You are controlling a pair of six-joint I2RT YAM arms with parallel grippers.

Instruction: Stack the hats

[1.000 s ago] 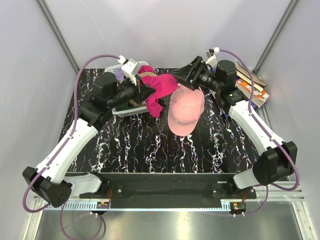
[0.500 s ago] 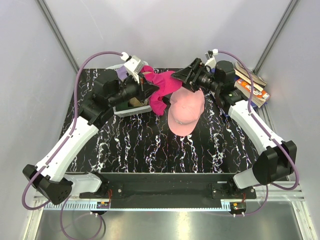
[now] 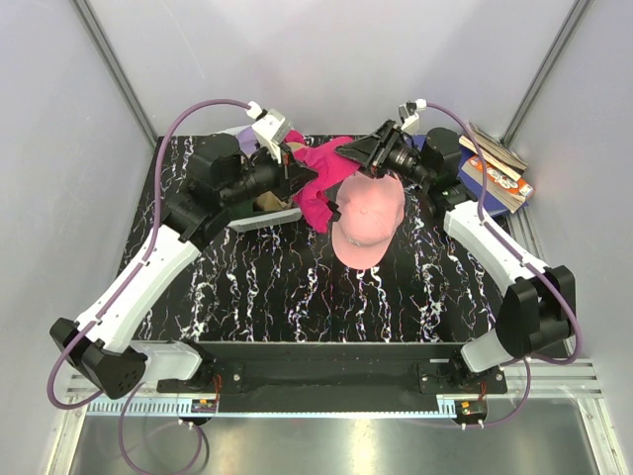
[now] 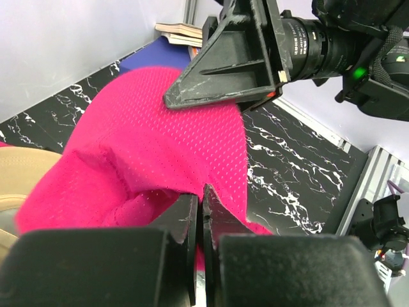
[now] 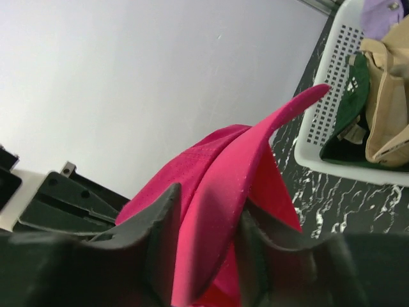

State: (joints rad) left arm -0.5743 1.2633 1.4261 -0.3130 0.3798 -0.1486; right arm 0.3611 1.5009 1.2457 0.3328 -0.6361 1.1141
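The magenta hat (image 3: 321, 178) hangs above the table at the back, between both grippers. My left gripper (image 3: 297, 170) (image 4: 203, 192) is shut on the fabric of its crown (image 4: 160, 121). My right gripper (image 3: 348, 150) (image 5: 208, 204) is closing on its curved brim (image 5: 255, 147), one finger on each face. The light pink hat (image 3: 368, 223) lies flat on the table just under and right of the magenta one. In the right wrist view a dark green hat (image 5: 354, 80), a tan hat (image 5: 390, 115) and a lavender hat (image 5: 383, 13) sit in the white mesh basket (image 5: 332, 83).
The basket (image 3: 259, 218) stands at the back left, mostly hidden under my left arm. A stack of books (image 3: 499, 173) lies at the back right corner. Grey walls close in the back and sides.
My right gripper's fingers have partly closed around the magenta brim. The left gripper has carried the magenta hat a little up and toward the back right.
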